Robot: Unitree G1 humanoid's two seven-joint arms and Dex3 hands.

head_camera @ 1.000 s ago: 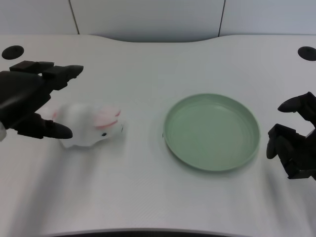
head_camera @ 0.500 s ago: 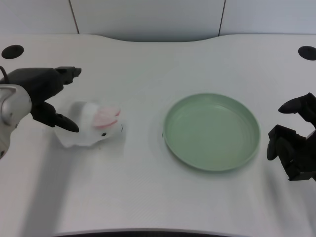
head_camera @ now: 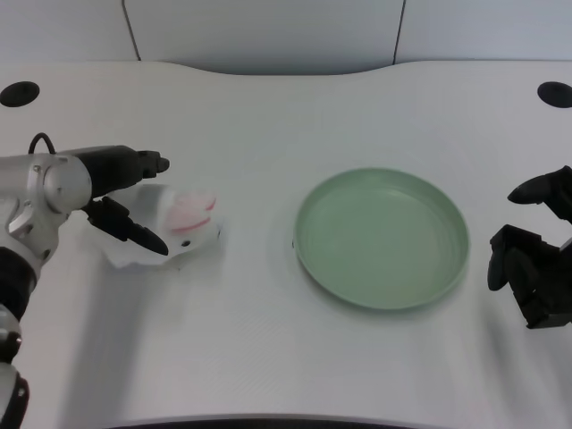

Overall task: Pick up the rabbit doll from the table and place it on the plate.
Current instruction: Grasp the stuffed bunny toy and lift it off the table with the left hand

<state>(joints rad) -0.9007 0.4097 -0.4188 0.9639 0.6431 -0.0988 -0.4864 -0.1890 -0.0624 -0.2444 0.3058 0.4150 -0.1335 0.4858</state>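
On table left | left hand (head_camera: 121,192) fingers spread around rabbit doll (head_camera: 174,234); plate (head_camera: 382,238) apart

A white table (head_camera: 268,340) fills the view, with a black round hole (head_camera: 20,93) near each far corner. Behind it stands a pale panelled wall (head_camera: 268,31).

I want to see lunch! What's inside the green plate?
Nothing: the green plate shows only its bare bottom. The rabbit doll lies on the table, partly hidden by the left hand.
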